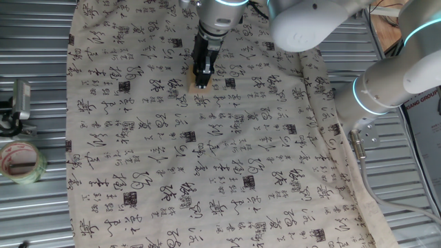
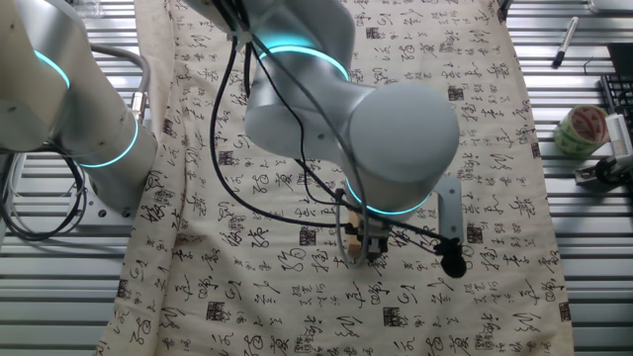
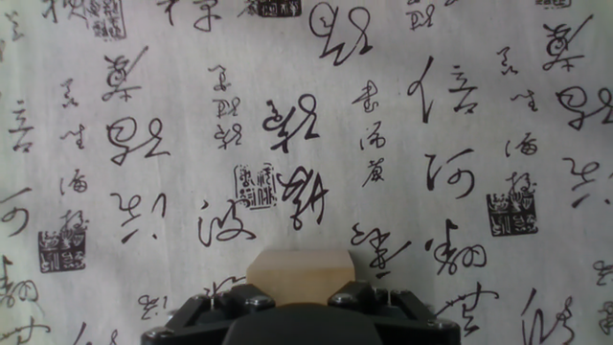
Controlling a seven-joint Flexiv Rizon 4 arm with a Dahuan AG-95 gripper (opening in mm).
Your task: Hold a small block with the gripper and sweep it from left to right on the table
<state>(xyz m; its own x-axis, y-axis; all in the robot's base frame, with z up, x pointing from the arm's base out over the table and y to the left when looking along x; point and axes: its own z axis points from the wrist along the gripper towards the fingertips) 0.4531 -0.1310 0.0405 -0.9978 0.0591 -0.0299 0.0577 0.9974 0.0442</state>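
Note:
The small block [image 1: 197,78] is a pale tan cube resting on the beige calligraphy cloth [image 1: 207,158] that covers the table. My black gripper [image 1: 202,80] points straight down and is shut on the block, with its fingers on either side. In the other fixed view the gripper [image 2: 364,251] holds the block [image 2: 353,244] under the thick silver arm. In the hand view the block [image 3: 299,274] shows between the two black fingers [image 3: 215,305] at the bottom edge, with the gripper [image 3: 299,299] closed around it.
A roll of tape [image 1: 21,162] and a black clip-like tool [image 1: 17,107] lie on the ribbed metal [image 1: 34,62] left of the cloth. The arm's silver links [image 1: 386,83] stand at the right. A black cable [image 2: 237,188] hangs over the cloth. A pen [image 2: 565,42] lies far right.

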